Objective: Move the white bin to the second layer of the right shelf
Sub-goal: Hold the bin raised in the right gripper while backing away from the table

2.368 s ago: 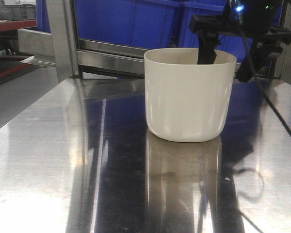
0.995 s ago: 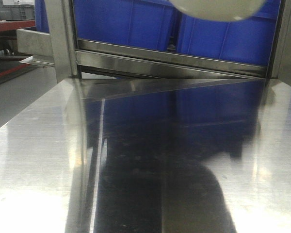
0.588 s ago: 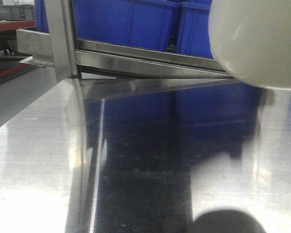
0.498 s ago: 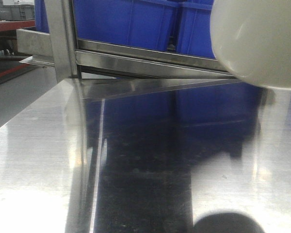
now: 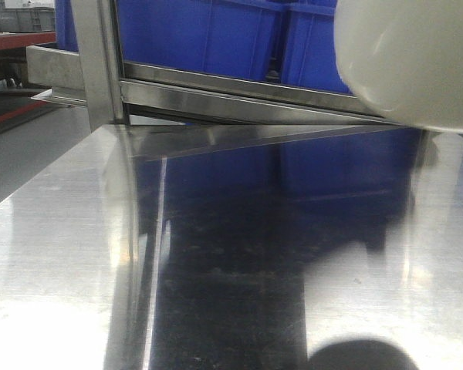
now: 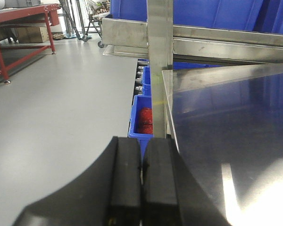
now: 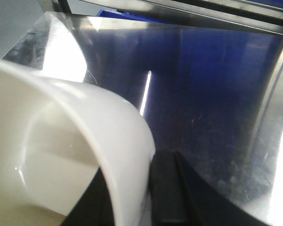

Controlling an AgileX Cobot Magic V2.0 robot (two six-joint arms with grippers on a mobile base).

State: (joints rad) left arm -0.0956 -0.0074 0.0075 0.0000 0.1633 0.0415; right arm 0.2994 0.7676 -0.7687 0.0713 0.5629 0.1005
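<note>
The white bin [image 5: 417, 62] hangs in the air at the upper right of the front view, clear of the steel tabletop [image 5: 216, 270]. Its rounded base faces the camera and its dark shadow falls on the near edge of the shiny sheet. From the right wrist you can see how it is carried: the right gripper [image 7: 132, 168] is clamped over the bin's rim, with one black finger [image 7: 165, 188] outside the wall and the other down inside the creamy hollow, and the wall is pinched between them. The bin is tilted, and its mouth is turned toward that wrist camera. Behind it, large blue crates [image 5: 201, 31] sit on a steel shelf rail [image 5: 239, 94] that runs across the back of the table. An upright steel post [image 5: 100, 62] stands at the left. The left gripper [image 6: 141, 157] is off by the table's left edge, holding nothing, with its two black pads pressed flat together. Past it, a small blue bin [image 6: 142, 117] of red parts sits low beside the post, which carries a thin yellow mark. A red-framed table [image 6: 23, 14] stands across the grey floor [image 6: 61, 103]. The bin's walls are plain, and I can read no lettering on the crates or the rail from here.
</note>
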